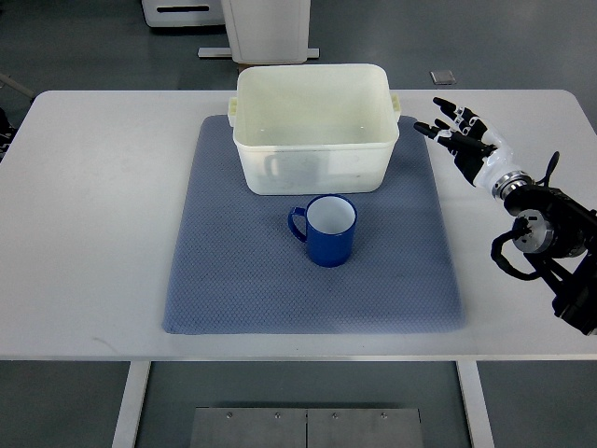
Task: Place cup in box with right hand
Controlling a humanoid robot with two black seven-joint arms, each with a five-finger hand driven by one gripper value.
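A blue mat [233, 271] covers the middle of the white table [84, 233]. The blue cup [326, 230] stands upright at frame centre, just below the cream box [312, 126]. At the right edge, the right hand [463, 135] hovers with fingers spread wide, holding nothing.

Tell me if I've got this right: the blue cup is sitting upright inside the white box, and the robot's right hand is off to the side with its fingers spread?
Not quite. The top view shows the blue cup standing upright on the blue mat, in front of the white box, not inside it. The rest holds: the right hand is off to the side, fingers spread, holding nothing.
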